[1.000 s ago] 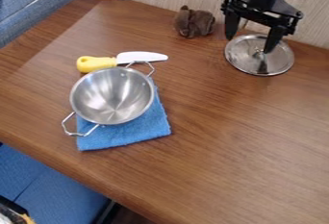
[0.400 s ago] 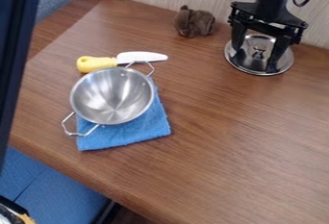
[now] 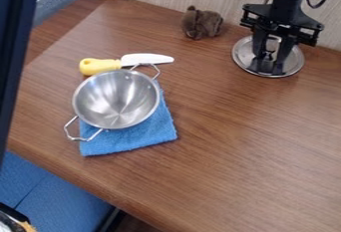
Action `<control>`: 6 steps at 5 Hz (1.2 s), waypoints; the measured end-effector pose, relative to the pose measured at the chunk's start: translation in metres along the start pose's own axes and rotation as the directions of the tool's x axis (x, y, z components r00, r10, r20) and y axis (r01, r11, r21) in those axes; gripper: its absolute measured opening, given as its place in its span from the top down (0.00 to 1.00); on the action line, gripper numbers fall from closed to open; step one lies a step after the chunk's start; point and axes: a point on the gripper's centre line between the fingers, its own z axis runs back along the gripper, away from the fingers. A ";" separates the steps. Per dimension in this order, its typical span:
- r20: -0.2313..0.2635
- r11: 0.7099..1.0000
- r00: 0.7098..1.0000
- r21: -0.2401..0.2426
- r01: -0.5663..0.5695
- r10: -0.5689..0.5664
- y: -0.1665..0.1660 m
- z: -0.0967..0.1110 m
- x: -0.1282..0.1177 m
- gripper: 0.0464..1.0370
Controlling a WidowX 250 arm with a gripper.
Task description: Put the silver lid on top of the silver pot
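Observation:
The black gripper (image 3: pixel 271 58) is over the silver lid at the upper right, its fingers on either side of the lid's small knob. The fingers stand apart, with a narrow gap between them. Flat on the table, the round silver lid (image 3: pixel 293 62) is partly covered by the fingers. The silver pot (image 3: pixel 117 99), an open bowl with two wire handles, is left of centre on a folded blue cloth (image 3: pixel 156 129).
Behind the pot lies a knife (image 3: pixel 100 65) with a yellow handle and white blade. A brown crumpled object (image 3: pixel 202 23) is near the back wall, left of the lid. A dark upright shape (image 3: pixel 15 42) covers the left edge.
The gripper has come down over the lid and shifted slightly right, and its fingers have drawn closer together around the knob. A dark shape has entered at the left. Lid and pot look unmoved.

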 end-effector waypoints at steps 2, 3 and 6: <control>-0.003 1.000 1.000 0.002 -0.008 0.008 0.001 0.001 -0.004 0.76; -0.005 1.000 1.000 0.002 -0.015 0.015 0.001 0.004 -0.009 0.76; 0.081 0.998 0.995 -0.003 -0.057 0.057 0.011 0.058 -0.031 0.76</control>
